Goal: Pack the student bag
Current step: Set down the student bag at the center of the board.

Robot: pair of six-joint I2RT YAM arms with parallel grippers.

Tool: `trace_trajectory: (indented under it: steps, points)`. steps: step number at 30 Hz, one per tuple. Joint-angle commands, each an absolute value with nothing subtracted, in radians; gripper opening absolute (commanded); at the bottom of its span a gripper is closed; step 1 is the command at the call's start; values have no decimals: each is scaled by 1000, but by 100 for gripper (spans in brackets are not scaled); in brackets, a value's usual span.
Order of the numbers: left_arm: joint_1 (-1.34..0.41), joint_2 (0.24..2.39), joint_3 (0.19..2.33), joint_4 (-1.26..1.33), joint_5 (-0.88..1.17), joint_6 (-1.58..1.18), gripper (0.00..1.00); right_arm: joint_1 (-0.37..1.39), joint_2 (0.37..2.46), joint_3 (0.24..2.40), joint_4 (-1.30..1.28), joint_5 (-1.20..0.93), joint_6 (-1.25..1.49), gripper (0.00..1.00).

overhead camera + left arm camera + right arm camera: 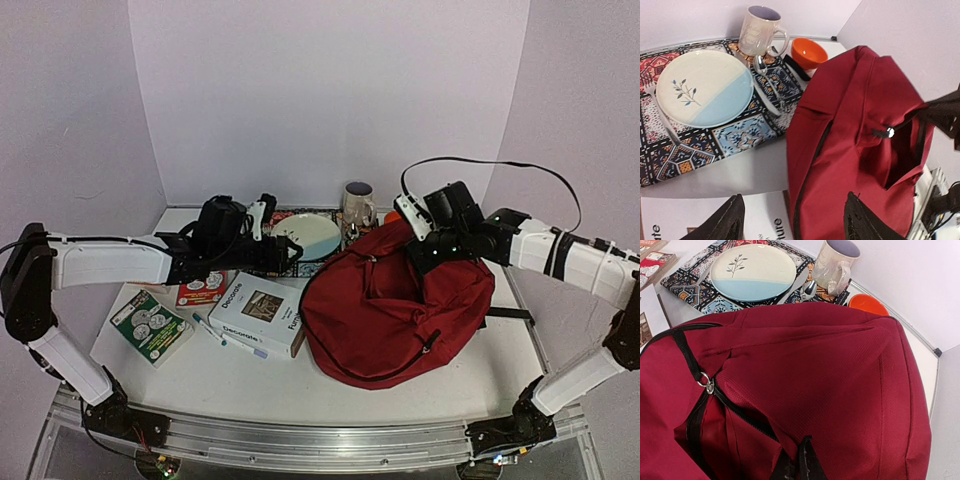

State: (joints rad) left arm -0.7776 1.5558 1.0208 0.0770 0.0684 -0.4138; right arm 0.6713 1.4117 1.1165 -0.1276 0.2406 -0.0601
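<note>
Right pincer [428, 252], from overhead, is clamping the top edge of the student bag [390, 310], which is slumping on the right half of the table [250, 385] beside a white book [262, 312]. The left pincer [268, 248] is hovering over the patterned mat [300, 262].

From the left wrist, its fingers [725, 222] are standing wide apart, holding nothing, and the bag is lying just right of the plate [705, 87].

From the right wrist, the right pincer [795, 465] is pinching red fabric near the open zip [707, 385].
</note>
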Motion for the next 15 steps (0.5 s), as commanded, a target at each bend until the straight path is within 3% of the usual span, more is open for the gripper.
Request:
trace_trajectory:
  steps: [1, 7, 15]
  points:
    - [-775, 1525, 980, 14, 31, -380, 73, 620, 1324, 1112, -81, 175, -48, 0]
    - [-775, 1545, 961, 6, 71, -371, 75, 573, 1307, 1089, -48, 85, -11, 0]
    - [-775, 1532, 932, -46, 60, -360, 76, 558, 1472, 1027, 39, 121, 38, 0]
